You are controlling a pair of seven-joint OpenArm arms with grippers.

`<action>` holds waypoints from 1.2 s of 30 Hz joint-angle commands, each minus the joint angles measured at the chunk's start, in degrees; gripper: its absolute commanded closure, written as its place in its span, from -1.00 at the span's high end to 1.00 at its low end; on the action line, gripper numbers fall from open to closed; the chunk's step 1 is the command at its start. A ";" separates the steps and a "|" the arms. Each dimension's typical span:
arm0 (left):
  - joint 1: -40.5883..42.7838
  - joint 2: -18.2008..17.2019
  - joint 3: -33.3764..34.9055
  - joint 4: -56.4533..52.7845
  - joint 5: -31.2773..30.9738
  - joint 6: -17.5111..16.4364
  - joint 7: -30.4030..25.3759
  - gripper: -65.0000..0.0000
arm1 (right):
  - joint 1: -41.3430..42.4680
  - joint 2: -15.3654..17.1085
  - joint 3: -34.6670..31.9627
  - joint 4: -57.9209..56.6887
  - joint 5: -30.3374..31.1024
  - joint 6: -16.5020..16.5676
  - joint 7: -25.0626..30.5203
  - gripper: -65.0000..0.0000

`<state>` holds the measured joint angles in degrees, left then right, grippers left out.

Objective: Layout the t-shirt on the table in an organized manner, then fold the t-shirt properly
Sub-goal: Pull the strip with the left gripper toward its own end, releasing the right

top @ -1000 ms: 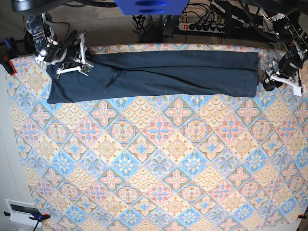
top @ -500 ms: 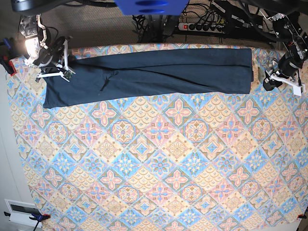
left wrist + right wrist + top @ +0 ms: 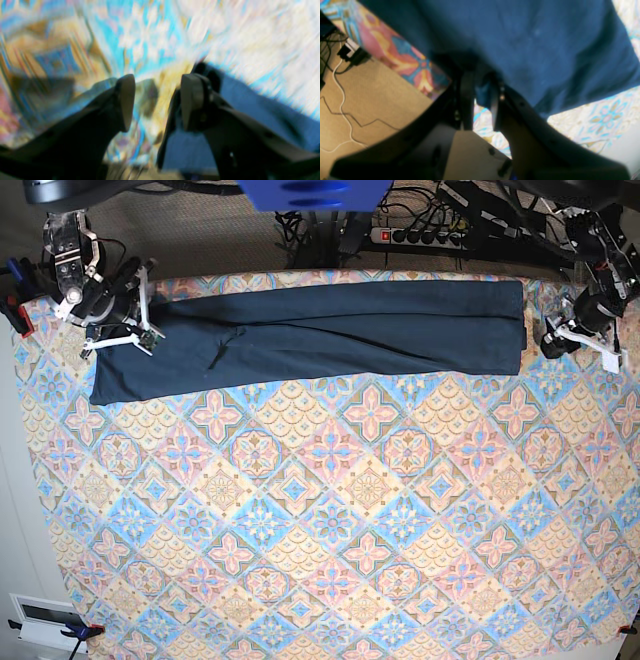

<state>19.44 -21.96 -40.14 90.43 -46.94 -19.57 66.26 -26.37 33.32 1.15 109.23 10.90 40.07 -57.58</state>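
The navy t-shirt (image 3: pixel 320 330) lies folded into a long narrow band along the far edge of the table (image 3: pixel 330 510). On the base view's left, my right gripper (image 3: pixel 135 330) sits at the band's end. The right wrist view shows that gripper (image 3: pixel 481 92) shut on a fold of the t-shirt (image 3: pixel 520 37), well above the table (image 3: pixel 602 115). My left gripper (image 3: pixel 550 340) stands just off the band's other end. In the blurred left wrist view it (image 3: pixel 155 85) is open with nothing between the fingers, and the t-shirt (image 3: pixel 250 100) lies behind one finger on the table (image 3: pixel 150 30).
A power strip (image 3: pixel 420 235) and cables lie on the floor beyond the table's far edge. A blue part (image 3: pixel 315 192) overhangs the top middle. Clamps (image 3: pixel 15 310) grip the cloth at the left corner. A white box (image 3: pixel 45 620) sits at the near left.
The whole t-shirt band has slid towards the base view's left, pulled by my right gripper. My left gripper has moved slightly and stays off the cloth.
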 commanded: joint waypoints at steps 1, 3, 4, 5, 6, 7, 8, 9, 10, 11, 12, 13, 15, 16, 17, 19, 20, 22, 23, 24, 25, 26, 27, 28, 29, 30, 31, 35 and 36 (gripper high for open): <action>-0.15 -2.35 0.80 0.86 -1.02 -0.25 -1.51 -0.02 | 0.83 1.10 0.57 0.88 0.14 -0.07 0.31 -0.66; 0.03 -2.70 2.21 0.86 -1.02 -0.25 -1.42 0.11 | 1.54 1.10 0.39 0.88 0.14 -0.07 0.31 -0.66; 0.03 -2.79 2.56 0.86 -1.02 -0.25 -1.42 0.17 | 1.80 1.01 0.30 0.88 0.14 -0.07 0.31 -0.66; 0.03 -2.79 2.73 0.86 -1.02 -0.25 -1.42 0.22 | 1.97 0.92 0.22 0.88 0.14 -0.07 0.31 -0.66; 0.03 -2.79 2.73 0.86 -1.02 -0.25 -0.98 0.26 | 2.15 0.75 0.22 0.88 0.14 -0.07 0.22 -0.66; -0.15 -2.79 2.73 0.86 -1.02 -0.25 0.25 0.28 | 2.41 0.13 0.22 0.88 0.14 -0.07 0.04 -0.66; -0.41 -2.79 2.73 0.86 -1.11 -0.34 2.09 0.29 | 2.41 -0.40 0.39 0.88 0.14 -0.07 0.04 -0.66; -0.50 -2.70 2.73 0.95 -1.63 -0.43 3.50 0.29 | 2.41 -0.49 0.39 0.79 0.14 -0.07 0.04 -0.66; -0.50 -2.70 2.73 0.95 -3.04 -0.43 4.20 0.29 | 2.41 -0.49 0.39 0.79 0.14 -0.07 0.04 -0.66; -0.50 -2.70 2.73 0.95 -4.89 -0.43 4.55 0.29 | 2.41 -0.49 0.39 0.79 0.14 -0.07 0.04 -0.66; -0.23 -2.79 2.65 0.95 -7.00 -0.43 4.73 0.29 | 2.41 -0.49 0.30 0.79 0.14 -0.07 0.04 -0.66; -0.06 -2.88 2.56 0.95 -9.28 -0.43 4.64 0.29 | 2.41 -0.49 0.30 0.79 0.14 -0.07 0.04 -0.66; 0.03 -4.02 2.65 0.78 -11.48 -0.43 4.64 0.29 | 2.41 -0.49 0.30 0.79 0.14 -0.07 0.13 -0.66; 0.03 -4.20 2.73 0.69 -11.57 -0.43 4.64 0.29 | 2.41 -0.49 0.30 0.79 0.14 -0.07 0.13 -0.66; 0.03 -3.93 2.73 0.69 -11.57 -0.43 4.64 0.29 | 2.85 -0.49 0.22 0.79 0.14 -0.07 0.13 -0.66; 0.03 -3.93 2.82 0.69 -11.74 -0.43 4.64 0.29 | 3.29 -0.49 0.22 0.79 0.14 -0.07 0.13 -0.66; 0.03 -3.67 3.26 0.69 -11.74 -0.43 4.73 0.29 | 3.29 -0.49 0.22 0.79 0.14 -0.07 0.04 -0.66; 0.03 -3.58 4.84 0.78 -11.92 -0.34 4.73 0.29 | 3.29 -0.49 0.22 0.79 0.14 -0.07 0.04 -0.66; 0.12 -3.58 5.37 1.04 -12.10 -0.34 4.82 0.29 | 3.29 -0.49 0.22 0.70 0.14 -0.07 0.04 -0.66; 0.56 -3.58 5.46 1.04 -12.62 -0.34 5.43 0.29 | 3.29 -0.49 0.22 0.70 0.14 -0.07 0.04 -0.66; 1.00 -3.58 5.11 1.39 -13.50 -0.34 6.22 0.29 | 3.29 -0.49 0.22 0.70 0.14 -0.07 0.04 -0.66; 1.26 -3.58 4.76 1.83 -14.38 -0.34 6.58 0.29 | 3.29 -0.49 0.30 0.70 0.14 -0.07 0.04 -0.66; 1.35 -3.58 4.76 2.53 -15.35 -0.34 7.10 0.29 | 3.29 -0.49 0.39 0.62 0.14 -0.07 0.22 -0.66; 1.79 -3.58 4.67 2.97 -15.96 -0.34 7.28 0.29 | 3.29 -0.49 0.39 0.62 0.14 -0.07 0.22 -0.66; 2.32 -3.58 4.67 3.50 -16.58 -0.34 7.28 0.29 | 3.29 -0.49 0.39 0.62 0.14 -0.07 0.22 -0.66; 2.84 -3.58 4.67 4.47 -17.11 -0.34 7.28 0.29 | 3.29 -0.49 0.30 0.62 0.14 -0.07 0.13 -0.66; 3.11 -3.58 4.49 5.26 -17.37 -0.34 7.28 0.29 | 3.29 -0.49 0.22 0.62 0.14 -0.07 0.13 -0.66; 4.43 -3.58 2.47 7.63 -17.63 -0.34 7.98 0.29 | 3.29 -0.49 0.22 0.62 0.23 -0.07 0.13 -0.66; 4.43 -3.58 2.21 7.63 -17.19 -0.34 8.16 0.29 | 3.29 -0.49 0.22 0.62 0.23 -0.07 0.13 -0.66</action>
<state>23.81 -24.64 -37.50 97.41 -63.70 -19.79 74.41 -23.33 31.77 0.95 109.08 10.90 40.25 -57.91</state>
